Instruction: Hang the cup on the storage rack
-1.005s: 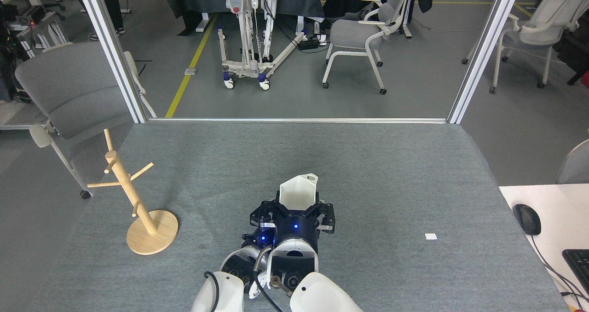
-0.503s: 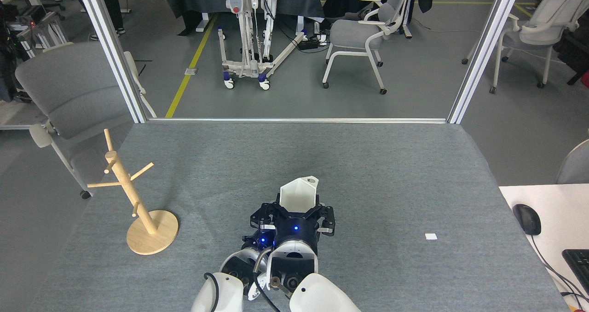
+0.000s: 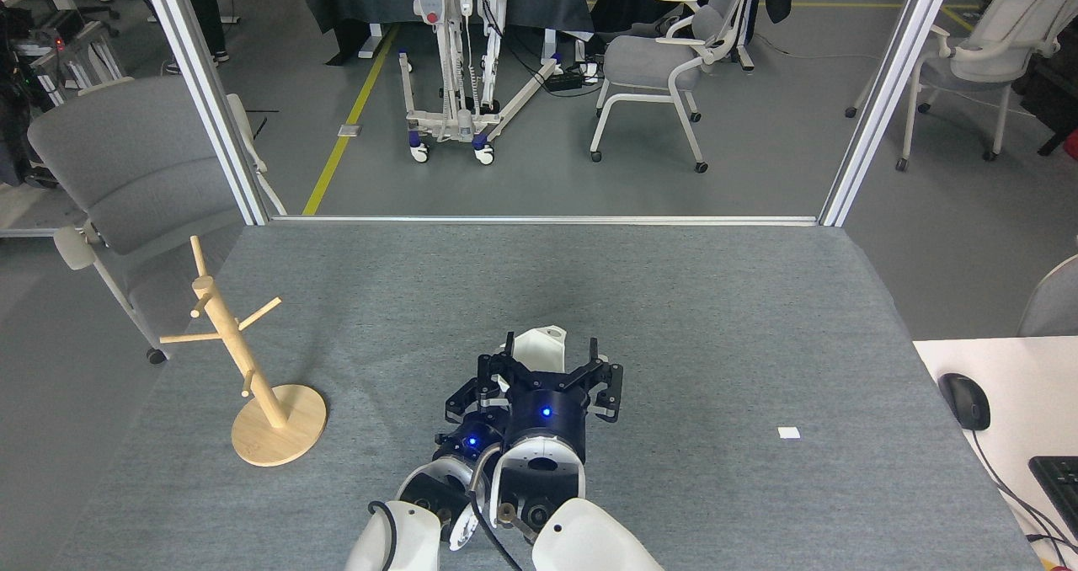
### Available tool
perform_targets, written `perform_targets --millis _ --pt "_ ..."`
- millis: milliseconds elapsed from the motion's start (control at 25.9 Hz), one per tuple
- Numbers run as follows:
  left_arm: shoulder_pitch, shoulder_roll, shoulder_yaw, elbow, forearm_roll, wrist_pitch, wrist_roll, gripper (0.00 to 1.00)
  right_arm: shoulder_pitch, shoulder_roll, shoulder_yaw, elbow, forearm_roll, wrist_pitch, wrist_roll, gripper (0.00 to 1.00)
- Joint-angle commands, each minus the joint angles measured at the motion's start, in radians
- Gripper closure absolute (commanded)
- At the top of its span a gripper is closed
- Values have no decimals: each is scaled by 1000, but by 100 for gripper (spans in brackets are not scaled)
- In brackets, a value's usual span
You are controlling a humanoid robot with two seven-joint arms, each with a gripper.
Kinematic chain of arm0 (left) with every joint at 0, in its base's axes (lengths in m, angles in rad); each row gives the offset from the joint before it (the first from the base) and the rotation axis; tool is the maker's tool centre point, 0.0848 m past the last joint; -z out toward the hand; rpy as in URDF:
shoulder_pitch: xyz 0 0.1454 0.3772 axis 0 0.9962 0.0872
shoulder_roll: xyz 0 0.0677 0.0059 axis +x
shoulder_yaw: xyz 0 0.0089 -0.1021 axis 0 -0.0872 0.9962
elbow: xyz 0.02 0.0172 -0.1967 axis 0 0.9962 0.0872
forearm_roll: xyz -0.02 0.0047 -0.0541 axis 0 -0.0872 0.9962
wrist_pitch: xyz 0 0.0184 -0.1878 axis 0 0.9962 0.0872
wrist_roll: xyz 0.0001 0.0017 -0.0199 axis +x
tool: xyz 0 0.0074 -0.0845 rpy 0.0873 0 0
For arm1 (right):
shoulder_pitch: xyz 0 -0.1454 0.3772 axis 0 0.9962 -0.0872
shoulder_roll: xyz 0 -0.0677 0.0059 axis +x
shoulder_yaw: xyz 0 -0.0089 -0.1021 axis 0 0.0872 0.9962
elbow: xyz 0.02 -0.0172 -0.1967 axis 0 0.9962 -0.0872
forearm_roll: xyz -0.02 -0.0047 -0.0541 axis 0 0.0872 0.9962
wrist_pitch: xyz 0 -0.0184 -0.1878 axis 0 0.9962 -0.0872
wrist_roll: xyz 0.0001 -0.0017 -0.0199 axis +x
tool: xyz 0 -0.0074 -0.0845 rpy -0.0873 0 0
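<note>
At the left of the table (image 3: 674,301), which is covered in grey felt, the storage rack (image 3: 253,377) stands near the left edge. Its round wooden base lies flat on the felt. Its pole appears to lean to the left in this view, and thin pegs angle outward from it. No item hangs on any peg.

Near the centre of the table, close to the front edge, two arms enter from the bottom of the view, side by side. The left gripper (image 3: 472,436) sits low, largely hidden behind the right arm. Only a dark body with a blue light is visible, so the state of its jaws cannot be determined.

Just to the right, the right gripper (image 3: 547,360) points away from the viewer. Its black jaws stand on both sides of the cup (image 3: 539,348). The cup is white, and only its upper part and its tab handle show above the jaws. The jaws are open and do not press on the cup but merely bracket it.

The cup is well apart from the storage rack.

Further right, a small white tag (image 3: 788,433) lies on the felt. At the far right, a black mouse (image 3: 964,400) rests on a separate white desk (image 3: 1002,369).
</note>
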Motion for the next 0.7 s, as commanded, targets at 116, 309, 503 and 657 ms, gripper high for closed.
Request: perform_targets --millis 116,309,503,657 --pt "9 3 -4 9 -3 -11 3 100 -2 5 -13 -2 1 1 -90 1" --pt "132 98 -4 -124 -6 -25 3 100 4 -31 -177 -19 -3 -61 -377 2" --pt "288 236 11 -308 -6 -13 3 100 109 -162 -514 -19 -6 -418 -538 2" --pt "420 326 134 -402 -3 -24 5 100 231 -168 -838 -18 4 -797 -543 1"
